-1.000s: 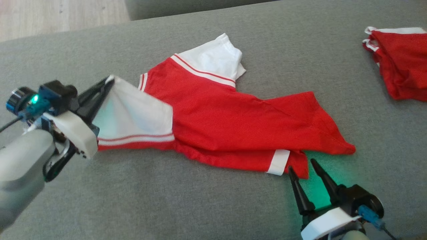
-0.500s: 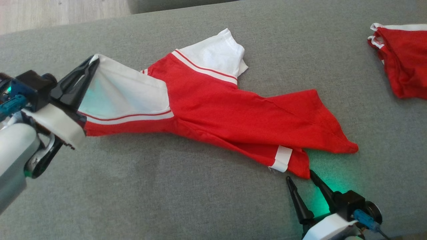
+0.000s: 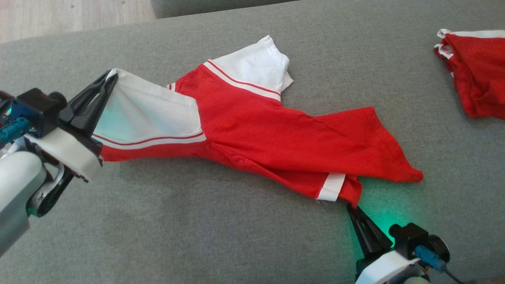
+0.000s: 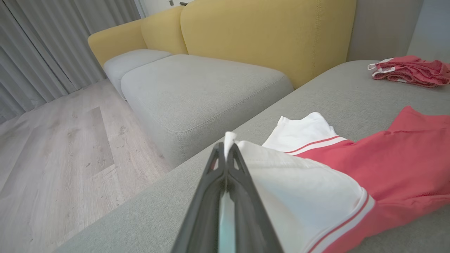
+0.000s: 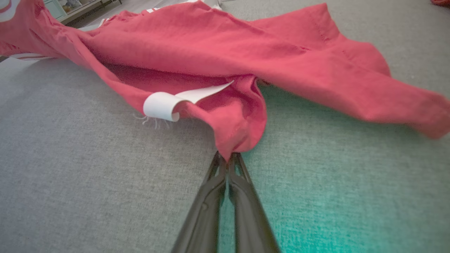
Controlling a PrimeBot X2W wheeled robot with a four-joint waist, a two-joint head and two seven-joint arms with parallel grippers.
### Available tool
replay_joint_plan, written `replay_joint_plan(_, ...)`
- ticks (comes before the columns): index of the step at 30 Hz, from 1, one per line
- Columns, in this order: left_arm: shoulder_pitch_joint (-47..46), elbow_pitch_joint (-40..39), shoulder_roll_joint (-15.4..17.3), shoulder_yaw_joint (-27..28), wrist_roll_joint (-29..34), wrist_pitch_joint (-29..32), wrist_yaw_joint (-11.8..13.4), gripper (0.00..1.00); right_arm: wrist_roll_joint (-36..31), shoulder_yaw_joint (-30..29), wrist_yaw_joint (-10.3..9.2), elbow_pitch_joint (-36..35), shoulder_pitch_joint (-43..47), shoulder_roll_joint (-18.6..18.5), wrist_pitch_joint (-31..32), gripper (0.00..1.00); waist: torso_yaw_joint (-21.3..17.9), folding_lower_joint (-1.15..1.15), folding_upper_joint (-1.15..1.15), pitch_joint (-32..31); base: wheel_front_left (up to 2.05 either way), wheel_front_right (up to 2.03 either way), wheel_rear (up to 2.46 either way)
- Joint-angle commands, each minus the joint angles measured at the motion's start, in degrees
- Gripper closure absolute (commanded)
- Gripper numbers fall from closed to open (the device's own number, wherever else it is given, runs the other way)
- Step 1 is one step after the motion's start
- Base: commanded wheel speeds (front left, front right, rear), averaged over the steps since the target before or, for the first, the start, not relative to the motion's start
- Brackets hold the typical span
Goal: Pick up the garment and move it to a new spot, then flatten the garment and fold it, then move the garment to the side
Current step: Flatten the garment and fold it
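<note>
The garment (image 3: 276,134) is a red shirt with white sleeves and red-and-white stripes, stretched across the grey sofa seat (image 3: 197,236). My left gripper (image 3: 110,77) is shut on the edge of the near white sleeve (image 3: 150,114), holding it slightly off the seat. In the left wrist view the white sleeve edge (image 4: 230,138) pokes out past the closed left gripper (image 4: 226,146). My right gripper (image 3: 351,208) is shut on the garment's lower red corner, beside a white tag (image 3: 331,187). In the right wrist view the red cloth (image 5: 242,130) narrows into the closed right gripper (image 5: 227,156).
A second red garment (image 3: 477,71) lies bunched at the far right of the seat. Beyond the seat's far edge are wooden floor (image 4: 52,140), a grey cushion (image 4: 197,84) and a yellow sofa back (image 4: 263,31).
My right gripper has shut on the garment's lower corner; a second ago it stood open just short of it. My left gripper has lifted the white sleeve a little.
</note>
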Motion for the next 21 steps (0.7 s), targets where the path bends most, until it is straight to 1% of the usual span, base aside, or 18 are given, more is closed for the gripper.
replay_joint_plan(1, -1.65, -0.96, 2.93, 3.29, -0.4, -0.16, 0.41, 1.0, -0.27, 1.0, 0.39, -1.71, -1.11, -0.49, -0.37, 1.0, -0.12, 0.0, 0.0, -0.27, 0.0, 0.0, 0.0)
replay_joint_plan(6, -1.1, -1.93, 3.32, 3.95, -0.04, -1.61, 1.04, 1.0, -0.97, -1.27, 0.39, -5.1, -0.54, -0.78, -0.37, 1.0, -0.65, 0.0, 0.0, -1.87, 0.0, 0.0, 0.0)
replay_joint_plan(11, -0.81, -3.67, 3.66, 5.78, 1.43, -3.21, 2.15, 1.0, -2.67, -4.83, 0.39, -11.37, -0.88, -2.53, -0.37, 1.0, -0.89, 0.0, 0.0, -4.69, 0.0, 0.0, 0.0)
replay_joint_plan(14, -0.65, -5.03, 3.48, 7.72, 2.55, -3.71, 2.54, 1.0, -3.21, -7.09, 0.39, -15.61, -1.83, -4.12, -0.37, 1.0, -0.74, 0.0, 0.0, -6.87, 0.0, 0.0, 0.0)
replay_joint_plan(17, -0.44, -6.85, 2.6, 10.7, 3.45, -3.87, 2.54, 1.0, -3.33, -8.69, 0.39, -19.31, -3.45, -6.55, -0.37, 1.0, -0.44, 0.0, 0.0, -9.11, 0.0, 0.0, 0.0)
replay_joint_plan(20, 0.08, -9.35, 1.6, 13.79, 5.47, -3.89, 1.77, 1.0, -3.44, -9.83, 0.39, -22.58, -5.36, -9.59, -0.37, 1.0, -0.14, 0.0, 0.0, -11.55, 0.0, 0.0, 0.0)
replay_joint_plan(21, 0.08, -9.35, 1.6, 13.79, 5.47, -3.89, 1.77, 1.0, -3.44, -9.83, 0.39, -22.58, -5.36, -9.59, -0.37, 1.0, -0.14, 0.0, 0.0, -11.55, 0.0, 0.0, 0.0)
